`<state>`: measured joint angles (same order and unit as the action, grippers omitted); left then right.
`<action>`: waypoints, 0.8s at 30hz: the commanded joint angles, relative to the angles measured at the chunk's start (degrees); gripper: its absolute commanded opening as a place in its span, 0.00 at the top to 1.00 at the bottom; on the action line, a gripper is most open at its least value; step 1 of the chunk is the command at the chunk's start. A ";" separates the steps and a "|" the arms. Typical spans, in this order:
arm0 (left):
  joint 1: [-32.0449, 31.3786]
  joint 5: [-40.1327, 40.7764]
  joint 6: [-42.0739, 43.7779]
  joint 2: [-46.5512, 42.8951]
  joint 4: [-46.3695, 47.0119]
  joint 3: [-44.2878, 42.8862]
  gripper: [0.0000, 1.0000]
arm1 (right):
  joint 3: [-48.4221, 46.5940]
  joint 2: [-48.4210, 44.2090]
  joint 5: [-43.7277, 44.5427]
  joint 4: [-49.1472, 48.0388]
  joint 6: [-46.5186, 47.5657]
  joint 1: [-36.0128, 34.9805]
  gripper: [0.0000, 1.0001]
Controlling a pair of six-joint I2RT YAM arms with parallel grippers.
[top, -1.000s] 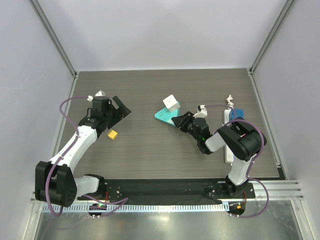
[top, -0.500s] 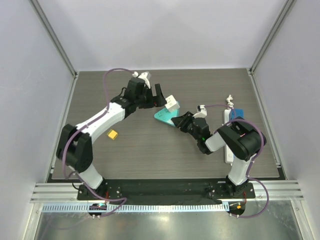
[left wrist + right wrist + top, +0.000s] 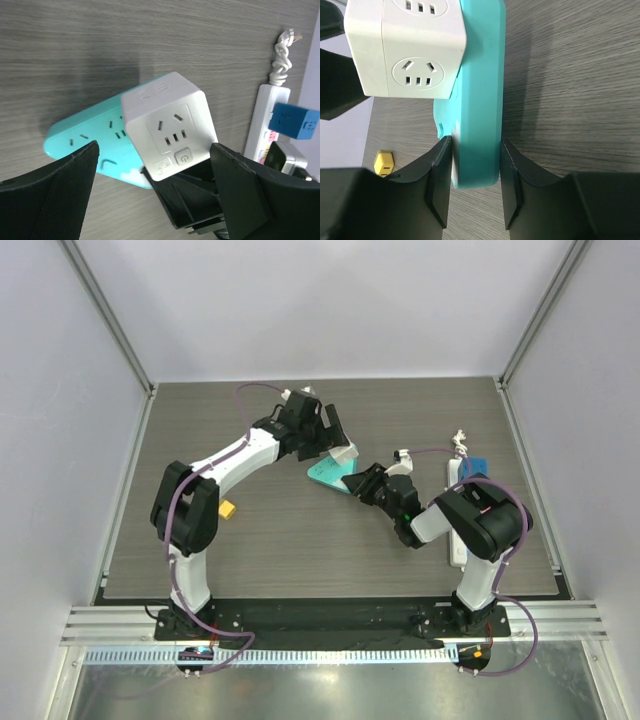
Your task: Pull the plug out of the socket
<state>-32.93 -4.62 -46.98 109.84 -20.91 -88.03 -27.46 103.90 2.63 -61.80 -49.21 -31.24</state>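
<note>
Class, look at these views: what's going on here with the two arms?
The right gripper is clamped on the edge of the teal outlet block, bracing it. The left gripper hangs open over the white cube plug seated on that block, with fingers on either side, not touching it. The plug is not yet pulled off.

White socket strip (image 3: 258, 120) lying flat, blue cube plug (image 3: 294, 121) seated on it

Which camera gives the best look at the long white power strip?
Left wrist: the long white power strip shows its corded end and a blue cube on it. Top external has its middle hidden by the right arm; right wrist misses it.
</note>
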 commanded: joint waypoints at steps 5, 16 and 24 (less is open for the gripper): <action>-1.61 1.37 -9.17 2.91 3.77 -1.27 0.08 | -0.40 1.13 -0.70 2.83 4.12 0.04 0.99; -1.70 2.43 -12.96 5.73 4.38 -2.23 0.09 | -0.22 0.25 -0.70 3.09 4.91 0.13 0.99; -2.14 2.43 -12.08 6.00 4.21 -2.41 0.15 | -0.31 -0.10 -0.17 3.62 5.35 0.04 0.99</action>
<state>-34.59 -3.46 -59.86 115.48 -16.47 -88.92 -27.53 103.90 1.43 -61.21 -48.82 -30.96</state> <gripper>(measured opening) 0.864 0.422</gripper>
